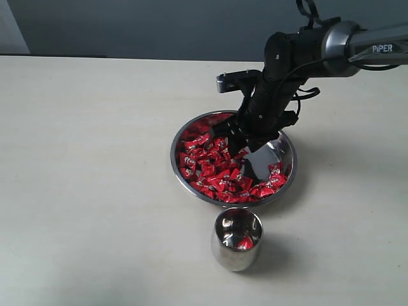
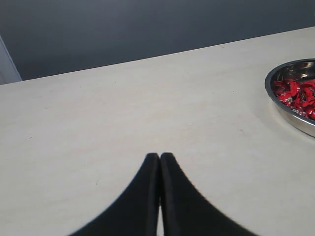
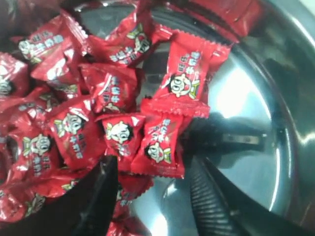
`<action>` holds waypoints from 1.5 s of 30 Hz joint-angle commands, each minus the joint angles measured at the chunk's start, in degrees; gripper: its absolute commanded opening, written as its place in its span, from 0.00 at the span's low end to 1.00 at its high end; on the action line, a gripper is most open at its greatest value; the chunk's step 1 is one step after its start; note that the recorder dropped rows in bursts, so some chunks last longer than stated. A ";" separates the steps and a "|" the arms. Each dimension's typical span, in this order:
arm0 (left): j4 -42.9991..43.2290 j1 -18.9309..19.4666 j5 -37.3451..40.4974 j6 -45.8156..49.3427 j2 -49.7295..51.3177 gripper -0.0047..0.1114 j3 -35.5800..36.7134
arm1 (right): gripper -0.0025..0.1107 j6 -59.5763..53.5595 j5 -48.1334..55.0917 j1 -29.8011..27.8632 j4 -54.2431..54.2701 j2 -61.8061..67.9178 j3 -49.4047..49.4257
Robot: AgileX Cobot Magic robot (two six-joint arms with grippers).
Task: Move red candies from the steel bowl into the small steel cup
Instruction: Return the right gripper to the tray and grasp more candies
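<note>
Red candies [image 1: 207, 167], ext. view: we note them heaped in the steel bowl [image 1: 174, 155], mostly on its left and near side, w/ bare steel showing on the right. The bowl sits on the pale table [image 1: 89, 191], right of centre. The small steel cup [image 1: 233, 259] stands upright just in front of the bowl, not touching it, w/ one red wrapper visible inside. The right gripper [image 1: 237, 148] is down inside the bowl at the edge of the heap; finger spacing cannot be told from here.

Left wrist view: the left gripper [image 2: 159, 158] hangs over bare table [image 2: 147, 98] with its two dark fingers [image 2: 147, 196] pressed together and nothing between them. The steel bowl [image 2: 270, 92] is off to one side, well apart, w/ a few candies [image 2: 298, 93] showing.

Right wrist view: the right gripper [image 3: 155, 196] has its fingers [image 3: 101, 196] apart and clamped on nothing. They straddle the fringe of the candies [image 3: 118, 132]. One wrapper lies just beyond the gap, and we cannot tell whether it touches a pad. Bare bowl floor [image 3: 246, 98] lies beside the ribbed finger.
</note>
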 commanded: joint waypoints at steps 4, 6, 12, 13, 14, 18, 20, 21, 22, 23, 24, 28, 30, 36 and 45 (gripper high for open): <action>-0.14 -0.30 -0.41 -0.22 -0.25 0.04 -0.06 | 0.39 -0.67 -3.30 -0.20 0.14 0.67 -0.41; -0.14 -0.30 -0.41 -0.22 -0.25 0.04 -0.06 | 0.29 -0.67 -3.06 -0.20 0.14 0.67 -0.41; -0.14 -0.30 -0.41 -0.22 -0.25 0.04 -0.06 | 0.20 -0.67 -2.52 -0.20 -1.20 1.68 -0.41; -0.14 -0.30 -0.41 -0.22 -0.25 0.04 -0.06 | 0.22 -0.67 -2.52 -0.20 -1.23 1.68 -0.41; -0.14 -0.30 -0.41 -0.22 -0.25 0.04 -0.06 | 0.29 -0.67 -2.62 -0.20 -1.23 1.68 -0.41; -0.14 -0.30 -0.41 -0.22 -0.25 0.04 -0.06 | 0.43 -0.80 -2.49 -0.20 -2.01 1.68 -0.41; -0.14 -0.30 -0.41 -0.22 -0.25 0.04 -0.06 | 0.32 -0.80 -2.60 -0.20 -2.41 1.68 -0.41; -0.14 -0.30 -0.41 -0.22 -0.25 0.04 -0.06 | 0.26 -0.80 -2.81 -0.20 -2.41 1.68 -0.41; -0.14 -0.30 -0.41 -0.22 -0.25 0.04 -0.06 | 0.23 -0.80 -2.95 -0.20 -2.41 1.68 -0.41; -0.14 -0.30 -0.41 -0.22 -0.25 0.04 -0.06 | 0.19 -0.80 -3.07 -0.20 -2.41 1.68 -0.41; -0.14 -0.30 -0.41 -0.22 -0.25 0.04 -0.06 | 0.18 -0.80 -3.07 -0.20 -2.41 1.68 -0.41; -0.14 -0.30 -0.41 -0.22 -0.25 0.04 -0.06 | 0.18 -0.80 -3.07 -0.20 -2.64 1.68 -0.41; -0.14 -0.30 -0.41 -0.22 -0.25 0.04 -0.06 | 0.15 -0.80 -3.07 -0.20 -2.63 1.57 -0.41; -0.14 -0.30 -0.41 -0.22 -0.25 0.04 -0.06 | 0.02 -0.80 -3.43 -0.20 -3.70 -0.22 -0.41; -0.14 -0.30 -0.41 -0.22 -0.25 0.04 -0.06 | 0.02 -0.80 0.25 -0.20 -4.81 -5.18 -0.41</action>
